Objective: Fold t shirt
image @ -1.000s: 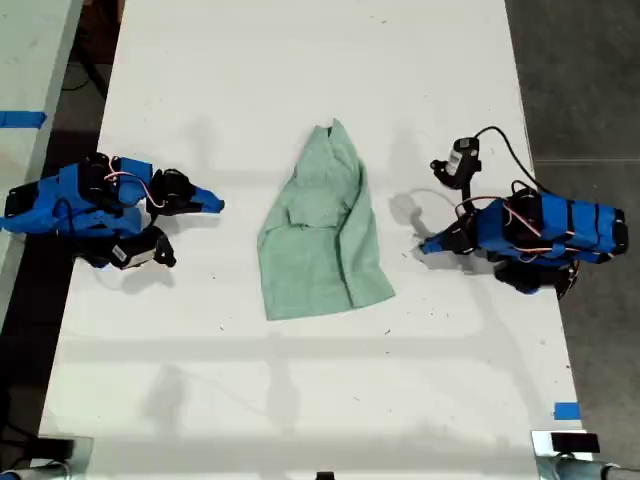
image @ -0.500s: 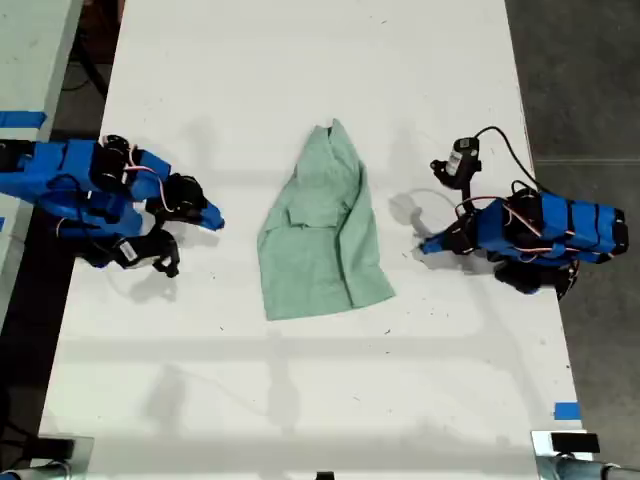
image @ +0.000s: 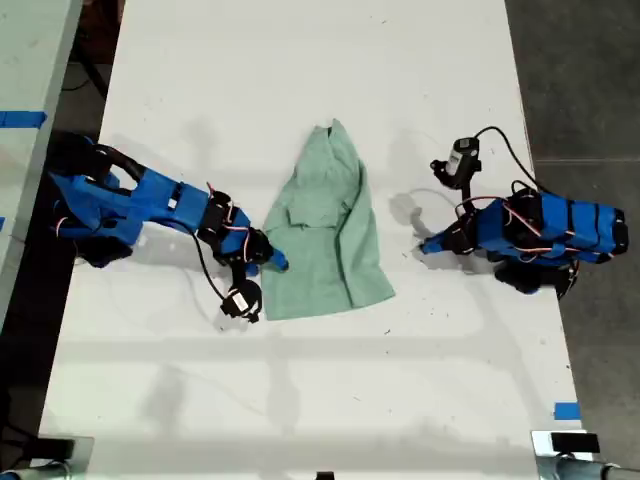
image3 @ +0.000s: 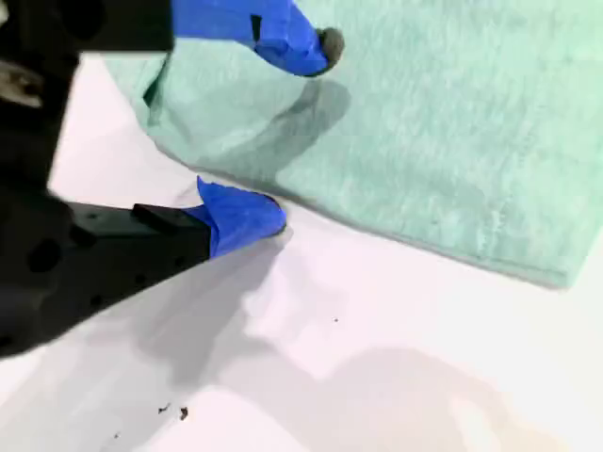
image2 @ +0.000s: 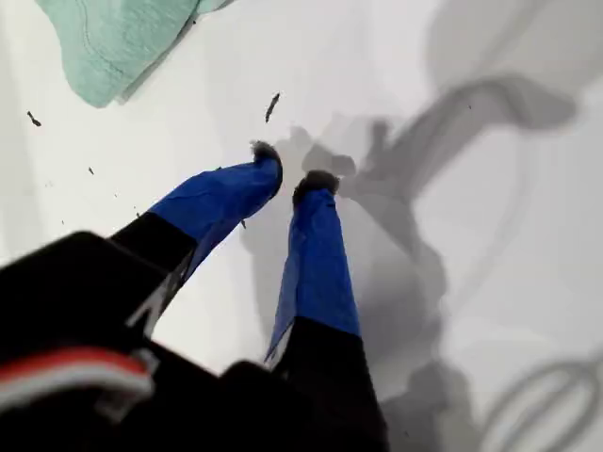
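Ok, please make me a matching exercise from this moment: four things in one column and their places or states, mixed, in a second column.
Things:
1. t shirt
2. my first gripper
3. my second gripper
4. blue tape

Places or states:
A. open, jaws astride the shirt's edge
B. at the table's edge, low on the exterior view's right
C. lying wrinkled at mid-table
D. over bare table, apart from the shirt

Pairs: 1-C, 2-D, 3-A, 4-B
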{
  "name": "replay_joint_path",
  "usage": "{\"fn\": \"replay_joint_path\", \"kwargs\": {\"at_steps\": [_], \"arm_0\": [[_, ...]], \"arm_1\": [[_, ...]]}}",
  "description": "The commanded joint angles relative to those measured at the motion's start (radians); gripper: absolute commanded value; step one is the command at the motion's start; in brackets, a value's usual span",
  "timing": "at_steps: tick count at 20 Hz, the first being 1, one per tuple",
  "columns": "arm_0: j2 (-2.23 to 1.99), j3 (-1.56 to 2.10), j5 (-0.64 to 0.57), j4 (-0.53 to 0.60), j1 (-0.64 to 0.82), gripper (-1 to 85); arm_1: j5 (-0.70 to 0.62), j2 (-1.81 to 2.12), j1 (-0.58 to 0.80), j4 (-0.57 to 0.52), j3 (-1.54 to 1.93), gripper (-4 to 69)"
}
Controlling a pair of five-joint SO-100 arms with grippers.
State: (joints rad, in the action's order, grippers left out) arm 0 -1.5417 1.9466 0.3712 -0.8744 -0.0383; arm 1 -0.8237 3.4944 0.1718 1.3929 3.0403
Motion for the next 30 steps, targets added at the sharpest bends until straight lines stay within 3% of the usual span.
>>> {"fn": "replay_joint_path", "kwargs": {"at_steps": [1, 2, 3, 4, 6, 10, 14, 20, 24, 27, 28, 30], "arm_0": [[0.058, -0.055, 0.043, 0.038, -0.014, 21.7], [0.095, -0.057, 0.041, 0.055, -0.017, 18.9], [0.124, -0.057, 0.031, 0.061, -0.018, 6.4], [0.135, -0.04, 0.035, 0.054, -0.018, -0.3], [0.086, 0.026, 0.052, 0.04, -0.018, -0.3], [-0.06, 0.029, 0.052, -0.137, -0.003, -0.3], [-0.133, -0.149, -0.078, -0.172, 0.009, -0.3], [0.078, -0.609, -0.272, -0.176, 0.032, -0.3], [0.253, -0.795, -0.347, -0.132, 0.057, -0.3], [0.327, -0.807, -0.413, 0.015, 0.061, -0.1], [0.345, -0.807, -0.434, 0.071, 0.058, 2.8], [0.365, -0.815, -0.488, 0.149, 0.049, 17.8]], "arm_1": [[-0.014, 0.009, -0.005, -0.005, 0.041, 6.1], [-0.012, 0.009, -0.005, -0.005, 0.041, 6.0], [-0.012, 0.009, -0.005, -0.005, 0.041, 6.0], [-0.012, 0.009, -0.005, -0.005, 0.041, 5.9], [-0.012, 0.009, -0.005, -0.005, 0.041, 5.9], [-0.012, 0.009, -0.005, -0.005, 0.041, 5.9], [-0.012, 0.009, -0.003, -0.005, 0.041, 5.9], [-0.012, 0.009, -0.003, -0.005, 0.041, 5.9], [-0.012, 0.009, -0.003, -0.005, 0.041, 5.9], [-0.012, 0.009, -0.003, -0.005, 0.041, 5.9], [-0.012, 0.009, -0.003, -0.005, 0.041, 5.9], [-0.012, 0.009, -0.003, -0.005, 0.041, 5.9]]}}
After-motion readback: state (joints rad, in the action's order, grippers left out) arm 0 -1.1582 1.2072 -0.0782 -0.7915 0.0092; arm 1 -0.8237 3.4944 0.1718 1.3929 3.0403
